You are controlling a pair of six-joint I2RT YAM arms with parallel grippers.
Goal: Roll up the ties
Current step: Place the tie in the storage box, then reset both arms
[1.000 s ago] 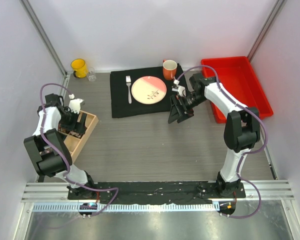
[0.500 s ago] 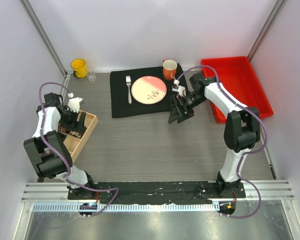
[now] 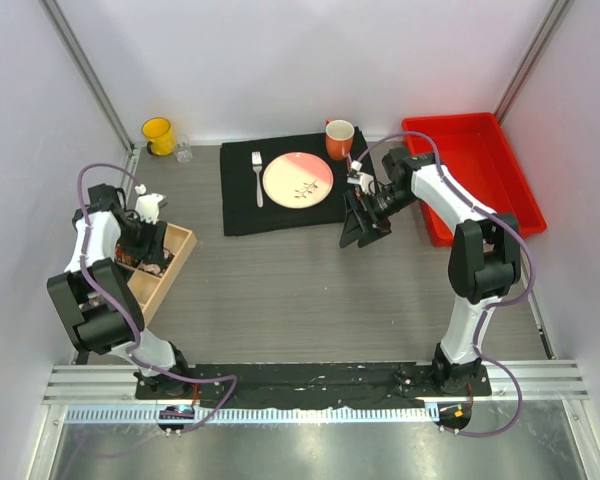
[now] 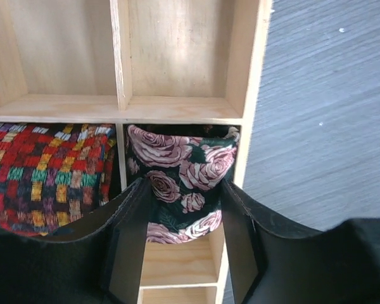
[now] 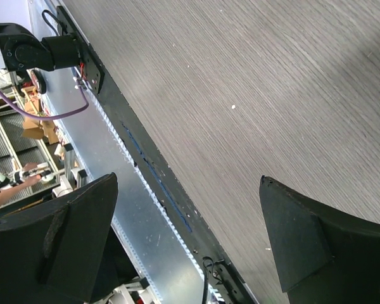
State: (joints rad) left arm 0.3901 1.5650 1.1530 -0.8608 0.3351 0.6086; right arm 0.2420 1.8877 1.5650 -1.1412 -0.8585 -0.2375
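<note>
In the left wrist view a coiled black tie with pink roses sits in a compartment of a wooden divided box. A coiled red-patterned tie fills the compartment to its left. My left gripper has its fingers on both sides of the floral coil, part open. In the top view the left gripper hangs over the box at the table's left. My right gripper is open and empty above bare table by the placemat's right edge; its view shows table, its front edge and the room beyond.
A black placemat at the back holds a pink plate and a fork, with an orange mug at its corner. A yellow mug and a small glass stand back left. A red bin sits back right.
My left gripper has shifted slightly left over the box. My right gripper has edged a little toward the back right. Nothing else has moved.
</note>
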